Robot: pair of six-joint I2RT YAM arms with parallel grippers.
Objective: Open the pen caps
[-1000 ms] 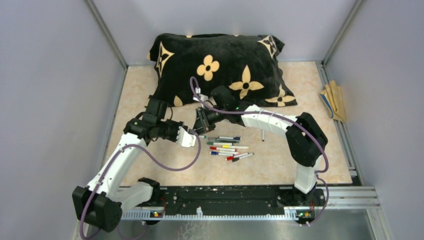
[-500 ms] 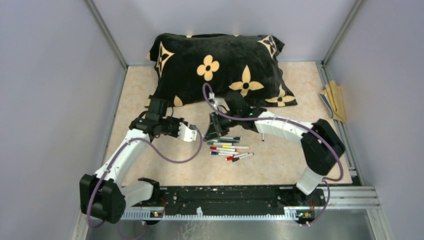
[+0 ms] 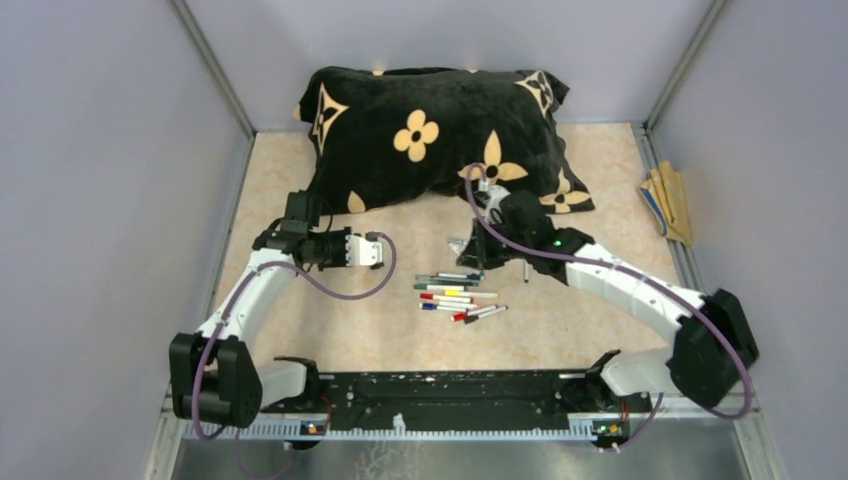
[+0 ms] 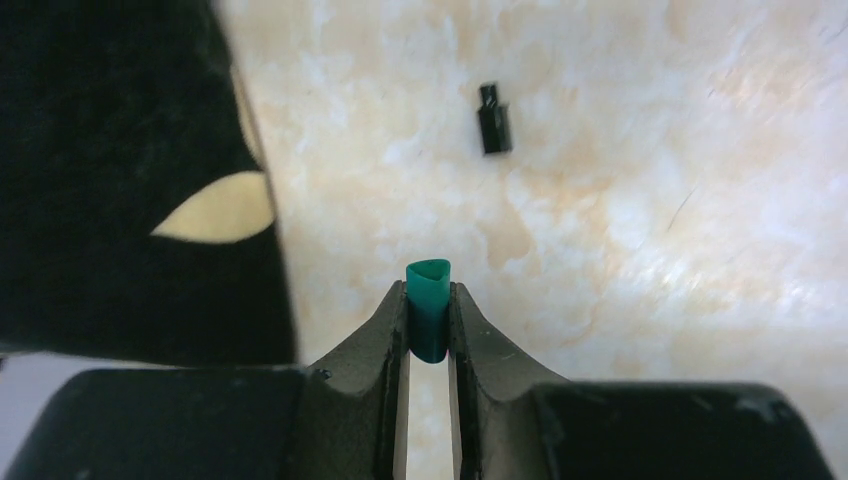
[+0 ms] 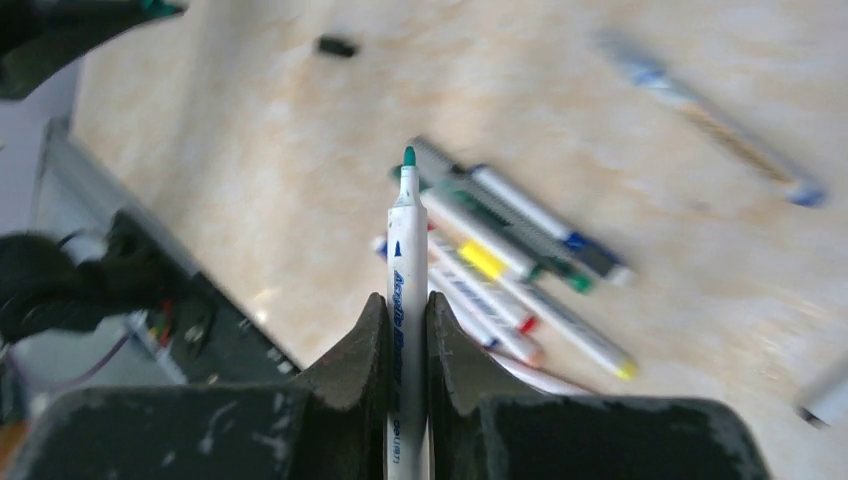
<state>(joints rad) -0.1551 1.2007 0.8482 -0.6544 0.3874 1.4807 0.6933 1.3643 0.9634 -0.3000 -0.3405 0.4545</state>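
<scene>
- Reviewing the step in hand, we judge one pen to be uncapped: its cap and barrel are well apart, one in each arm.
- The left fingers [image 4: 385, 335] are clamped on a green cap [image 4: 428, 318], held above the counter [image 3: 560, 335] just beside the near edge of the pillow [image 3: 440, 135].
- The right fingers [image 5: 368, 345] are clamped on a white pen [image 5: 405, 255]. Its green nib is bare and points away from the wrist, above the other pens.
- Most of the remaining pens [image 3: 455, 292] lie in a loose cluster on the counter between the two arms. Coloured ends show, but we cannot tell from above which ones carry caps.
- A black cap [image 4: 494, 118] lies loose on the counter, apart from the cluster.
- In our judgement, the next move is to put down both held items. Each pair of fingers must part over bare counter, keeping the open nib off the cluster.
- A capped pen then needs one arm on the barrel and one on the cap, pulling straight along its length.
- The counter is beige and marbled, framed by metal rails and closed in by plain grey walls.
- The black pillow with tan flowers fills the far end, and some tan gloves [image 3: 668, 200] rest by the right rail.
</scene>
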